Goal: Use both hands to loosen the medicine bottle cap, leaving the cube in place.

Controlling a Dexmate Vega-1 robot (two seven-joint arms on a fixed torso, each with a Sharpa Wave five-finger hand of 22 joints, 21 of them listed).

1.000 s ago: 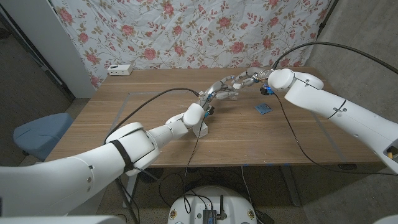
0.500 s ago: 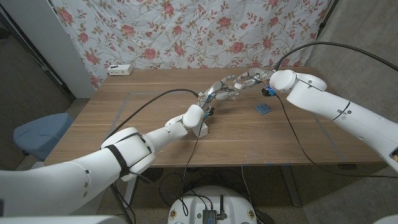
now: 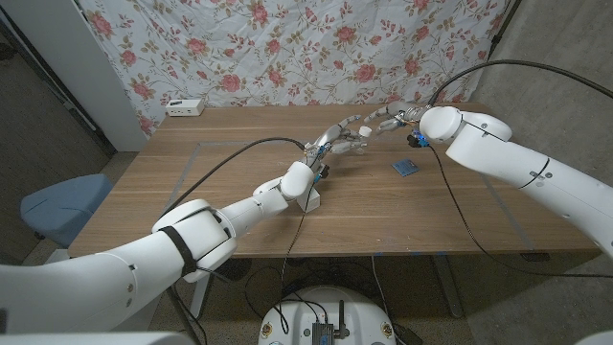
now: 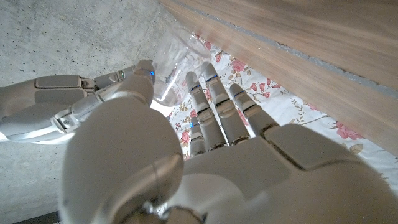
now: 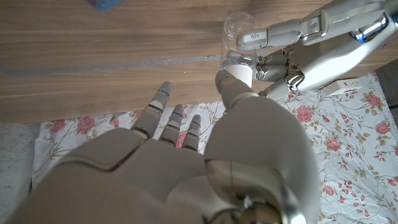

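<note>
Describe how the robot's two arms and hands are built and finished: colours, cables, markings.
Both arms are glossy white, rounded shells. The left arm wears a black band near its widest segment, and a black cable runs along it. The right arm trails another black cable. Each robot hand, left and right, is silver-grey with jointed metallic fingers showing small blue marks.

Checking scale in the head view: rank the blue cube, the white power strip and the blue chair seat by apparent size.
1. blue chair seat, clearly largest.
2. white power strip.
3. blue cube, close to the strip in apparent size; the strip lies farther from the camera, so that order is unsure.
</note>
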